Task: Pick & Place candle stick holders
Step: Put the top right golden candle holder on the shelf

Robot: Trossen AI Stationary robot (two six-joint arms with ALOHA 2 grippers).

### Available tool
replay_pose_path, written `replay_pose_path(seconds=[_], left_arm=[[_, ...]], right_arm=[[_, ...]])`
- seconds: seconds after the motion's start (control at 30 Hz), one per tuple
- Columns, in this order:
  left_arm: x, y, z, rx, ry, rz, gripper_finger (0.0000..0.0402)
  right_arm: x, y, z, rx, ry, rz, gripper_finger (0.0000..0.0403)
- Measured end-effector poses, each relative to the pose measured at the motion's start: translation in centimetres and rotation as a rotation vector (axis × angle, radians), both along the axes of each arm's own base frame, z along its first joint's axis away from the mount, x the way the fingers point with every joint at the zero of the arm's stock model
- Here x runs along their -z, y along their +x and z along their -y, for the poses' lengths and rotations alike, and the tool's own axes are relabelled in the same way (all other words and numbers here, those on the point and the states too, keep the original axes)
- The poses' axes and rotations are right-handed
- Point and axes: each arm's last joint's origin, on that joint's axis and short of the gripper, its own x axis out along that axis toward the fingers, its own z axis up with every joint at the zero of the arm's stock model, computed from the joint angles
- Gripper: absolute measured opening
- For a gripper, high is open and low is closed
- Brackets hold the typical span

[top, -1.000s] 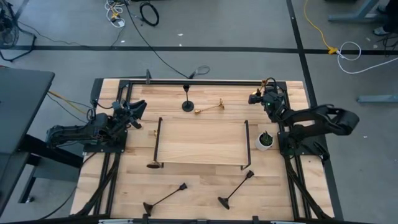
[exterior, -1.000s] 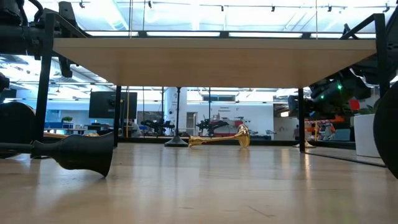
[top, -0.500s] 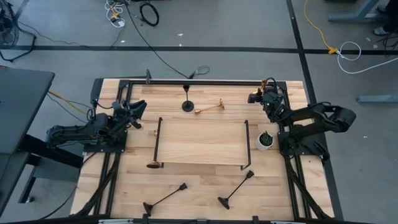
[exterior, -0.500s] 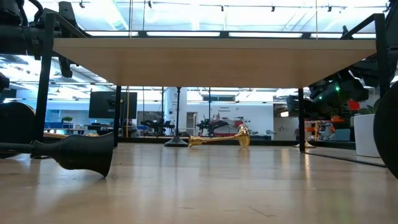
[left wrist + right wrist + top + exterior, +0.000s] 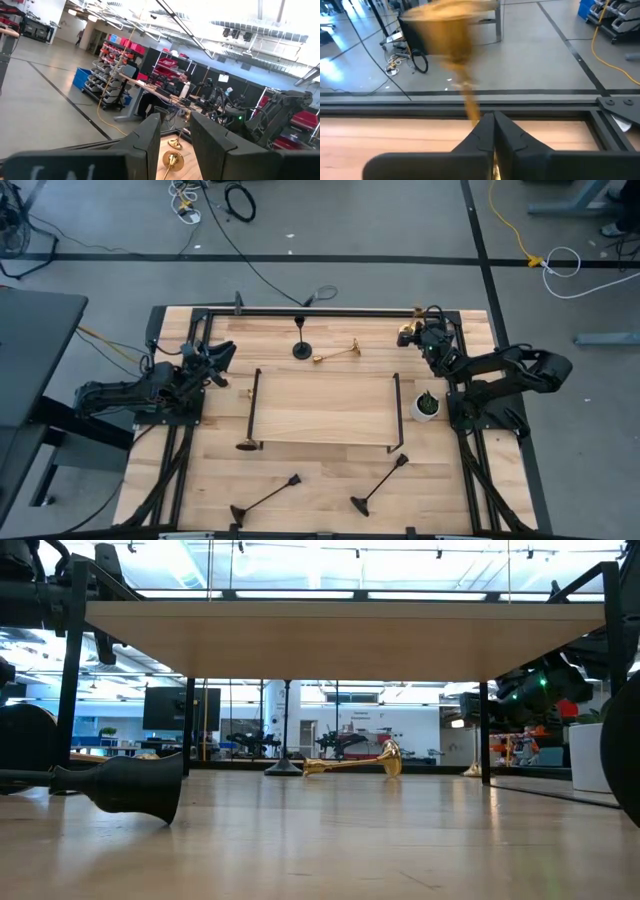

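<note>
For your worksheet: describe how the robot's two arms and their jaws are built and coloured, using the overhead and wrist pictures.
Both arms are dark, almost black, jointed segments mounted at the table's left and right edges. The left gripper and right gripper end in two flat, angular black jaws. Thin cables run along the links. A green indicator light glows on the right arm in the low view.

The counter (image 5: 330, 470) is pale blond wood with darker plank seams, framed in black. Shiny gold candlestick (image 5: 452, 45) rises blurred above the dark right claw (image 5: 493, 131). Left of that claw lie a gold candlestick on its side (image 5: 338, 354) and a matte black upright one (image 5: 301, 342). Below it sits a white pot (image 5: 427, 407) with green leaves.
</note>
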Motion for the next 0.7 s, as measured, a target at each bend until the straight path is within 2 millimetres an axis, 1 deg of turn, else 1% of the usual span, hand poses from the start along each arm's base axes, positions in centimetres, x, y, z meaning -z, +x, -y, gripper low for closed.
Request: replay_pose_path(seconds=[0.13, 0.27, 0.4, 0.47, 0.53, 0.7], left_arm=[[0.0, 0.0, 0.0, -0.005, 0.014, -0.012, 0.0108], [0.0, 0.0, 0.0, -0.003, 0.009, -0.008, 0.0108], [0.0, 0.0, 0.0, -0.003, 0.009, -0.008, 0.0108], [0.0, 0.0, 0.0, -0.003, 0.009, -0.008, 0.0108], [0.0, 0.0, 0.0, -0.003, 0.009, -0.008, 0.0108], [0.0, 0.0, 0.0, -0.003, 0.009, -0.008, 0.0108]], right_arm=[[0.0, 0.0, 0.0, -0.004, 0.004, -0.003, 0.0004], [0.4, 0.1, -0.2, -0.037, 0.038, -0.038, 0.0018], [0.9, 0.3, -0.7, -0.117, 0.096, -0.056, 0.0037], [0.9, 0.5, -0.8, -0.157, 0.107, -0.058, 0.0055], [0.8, 0.6, -0.8, -0.174, 0.098, -0.04, 0.008], [-0.1, 1.3, -0.1, -0.157, 0.073, -0.035, 0.0169]])
